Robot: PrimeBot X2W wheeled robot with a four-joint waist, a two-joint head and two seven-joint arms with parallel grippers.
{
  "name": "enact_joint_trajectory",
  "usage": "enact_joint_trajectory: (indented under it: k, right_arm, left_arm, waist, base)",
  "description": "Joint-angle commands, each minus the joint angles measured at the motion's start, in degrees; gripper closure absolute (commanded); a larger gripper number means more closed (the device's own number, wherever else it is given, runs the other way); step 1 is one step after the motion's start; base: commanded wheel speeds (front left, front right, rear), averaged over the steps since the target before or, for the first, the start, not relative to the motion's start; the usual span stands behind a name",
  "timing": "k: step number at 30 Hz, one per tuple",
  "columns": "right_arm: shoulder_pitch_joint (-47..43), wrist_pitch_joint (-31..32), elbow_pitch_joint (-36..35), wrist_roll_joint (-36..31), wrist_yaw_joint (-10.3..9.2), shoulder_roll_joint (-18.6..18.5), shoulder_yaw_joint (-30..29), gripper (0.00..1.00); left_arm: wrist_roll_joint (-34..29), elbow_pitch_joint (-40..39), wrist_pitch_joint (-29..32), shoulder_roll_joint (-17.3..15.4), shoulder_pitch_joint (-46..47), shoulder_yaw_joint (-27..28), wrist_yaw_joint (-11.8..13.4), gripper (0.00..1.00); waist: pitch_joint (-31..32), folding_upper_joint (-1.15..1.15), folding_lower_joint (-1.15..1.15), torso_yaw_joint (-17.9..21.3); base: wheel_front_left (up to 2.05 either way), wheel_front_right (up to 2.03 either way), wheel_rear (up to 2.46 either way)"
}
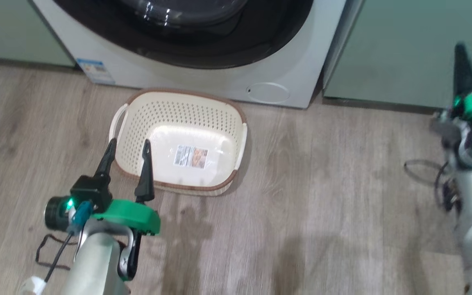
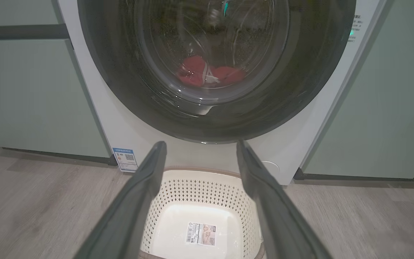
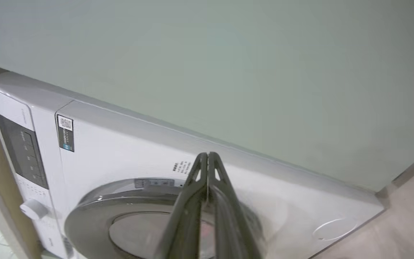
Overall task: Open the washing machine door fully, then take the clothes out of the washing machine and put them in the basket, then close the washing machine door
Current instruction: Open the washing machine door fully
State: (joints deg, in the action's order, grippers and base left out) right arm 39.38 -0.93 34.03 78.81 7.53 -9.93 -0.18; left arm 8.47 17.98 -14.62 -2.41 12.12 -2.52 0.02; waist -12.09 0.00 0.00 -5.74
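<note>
The washing machine [image 2: 120,122] stands white between pale green cabinets, and its round black-rimmed door [image 2: 120,90] lies flat against the front. Through the glass I see the red and white clothes [image 2: 207,73] low in the drum. The cream basket [image 1: 187,110] sits on the floor in front of the washer, with just a label sticker on its floor. My left gripper [image 1: 130,142] hangs open above the basket's near left corner, holding nothing. From its wrist view the left gripper [image 2: 200,143] points at the door's lower rim. My right gripper [image 1: 460,47] is shut and holds nothing. It is off to the right, its tips [image 3: 207,154] facing the washer's front [image 3: 120,154].
Pale green cabinets [image 1: 404,53] flank the washer on both sides. Grey wood-look floor [image 1: 322,205] lies between me and the basket. A blue label [image 2: 125,158] and a round filter cap [image 1: 268,92] mark the washer's lower front. Its control panel [image 3: 20,151] is at the top.
</note>
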Motion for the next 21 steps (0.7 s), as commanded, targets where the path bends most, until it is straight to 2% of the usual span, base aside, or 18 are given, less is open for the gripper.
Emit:
enact_joint_trajectory:
  k: [1,6,11,16,21]
  right_arm:
    - [2.11,1.35,-1.57,1.05,-0.04,-0.22,1.05,1.0]
    - [10.36,11.37,1.28,7.44,-0.04,-4.58,0.91,1.0]
    - [18.24,19.91,4.65,9.37,-0.04,-7.1,2.75,1.0]
    - [25.2,25.07,8.61,8.37,-0.04,-7.98,5.69,1.0]
    - [31.33,27.16,11.83,6.53,-0.04,-8.29,8.16,1.0]
  left_arm:
    - [0.35,-1.81,-0.38,-0.47,2.13,1.5,0.34,0.0]
    - [1.63,-1.94,-0.38,-0.47,3.44,-0.45,0.66,0.0]
    - [2.67,-2.05,-0.38,-0.47,4.62,-1.85,1.05,0.0]
    - [3.39,-2.28,-0.38,-0.47,5.53,-2.9,1.38,0.0]
    - [4.22,-2.33,-0.38,-0.47,6.59,-4.08,1.59,0.0]
  waist:
    - [-1.34,0.0,0.0,-1.11]
    - [-3.89,0.0,0.0,-2.94]
    - [-6.22,0.0,0.0,-4.62]
    - [-8.28,0.0,0.0,-5.97]
    - [-10.1,0.0,0.0,-7.42]
  base:
    - [0.0,0.0,0.0]
    - [0.0,0.0,0.0]
    - [0.0,0.0,0.0]
    - [0.0,0.0,0.0]
    - [0.0,0.0,0.0]
